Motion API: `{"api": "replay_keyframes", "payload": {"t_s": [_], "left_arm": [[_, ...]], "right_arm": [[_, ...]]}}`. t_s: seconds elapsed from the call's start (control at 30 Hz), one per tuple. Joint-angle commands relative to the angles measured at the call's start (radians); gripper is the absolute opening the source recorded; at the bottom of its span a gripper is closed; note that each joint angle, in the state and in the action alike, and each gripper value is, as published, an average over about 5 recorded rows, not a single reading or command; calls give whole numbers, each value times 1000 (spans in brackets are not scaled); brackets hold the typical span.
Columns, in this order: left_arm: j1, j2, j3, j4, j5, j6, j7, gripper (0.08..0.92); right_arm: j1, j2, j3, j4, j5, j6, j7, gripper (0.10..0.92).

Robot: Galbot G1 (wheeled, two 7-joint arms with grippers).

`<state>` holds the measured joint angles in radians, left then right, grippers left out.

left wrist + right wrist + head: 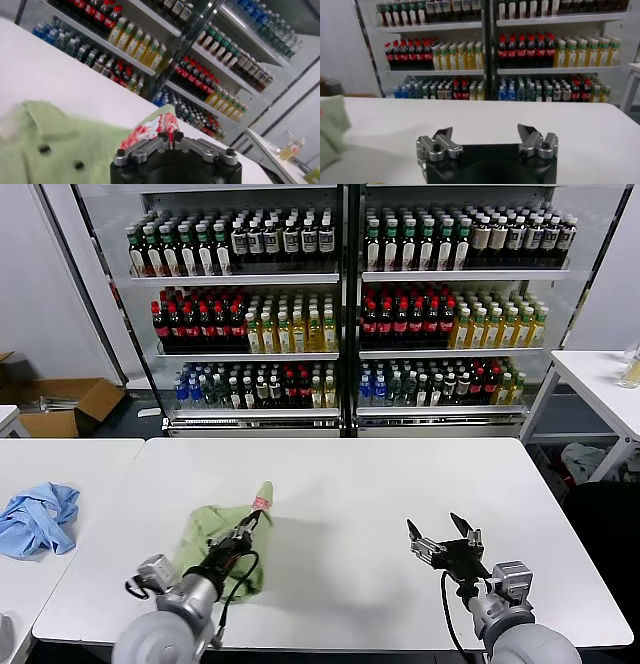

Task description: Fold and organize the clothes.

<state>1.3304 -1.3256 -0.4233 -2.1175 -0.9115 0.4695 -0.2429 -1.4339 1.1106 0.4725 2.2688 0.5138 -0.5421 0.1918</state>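
Note:
The light green shirt (222, 536) lies bunched on the white table (400, 484) toward its front left. My left gripper (257, 522) is shut on a fold of it that carries the red-and-white checkered print, and that fold is lifted to a peak (263, 495). In the left wrist view the pinched printed cloth (161, 125) rises between the shut tips of my left gripper (170, 135), with the collar and two dark buttons (45, 149) beside it. My right gripper (443, 534) hovers open over bare table at the front right, holding nothing. The right wrist view shows the right gripper (486, 134) and an edge of the shirt (331, 125).
A crumpled light blue garment (38, 517) lies on a separate white table (70, 459) to the left. Drink-filled shelves (340, 304) stand behind. Another white table (600, 384) is at the far right, and a cardboard box (70, 404) sits on the floor at the left.

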Motion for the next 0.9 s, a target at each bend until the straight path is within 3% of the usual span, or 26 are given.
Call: {"api": "replay_keyframes", "payload": {"t_s": [0.03,0.17,0.27,0.4,0.6,0.73,0.9], "left_arm": [[-109,-108,178,159,126,-122,-2,103],[-110,-132,203,153,138,-149,29,109],[-117,-140,201,138,145,-172,50,161],[-100,-102,164,84,191,-196,95,272],[-4,14,9,0,412,-279,201,446],[75,68,-95,1,597,-363,238,568],[170,81,-171,-19,639,-385,239,706]], "right_arm": [[8,3,-10,-9,-7,-2,0,822],[14,3,-13,-11,-10,-4,-2,823],[14,2,-10,-9,-11,-4,-4,823],[18,1,-9,-15,-11,-1,-8,822],[75,20,-105,-71,-13,4,-12,823],[182,60,-287,-171,-13,4,-8,822],[335,142,-494,-352,-3,-6,1,823]]}}
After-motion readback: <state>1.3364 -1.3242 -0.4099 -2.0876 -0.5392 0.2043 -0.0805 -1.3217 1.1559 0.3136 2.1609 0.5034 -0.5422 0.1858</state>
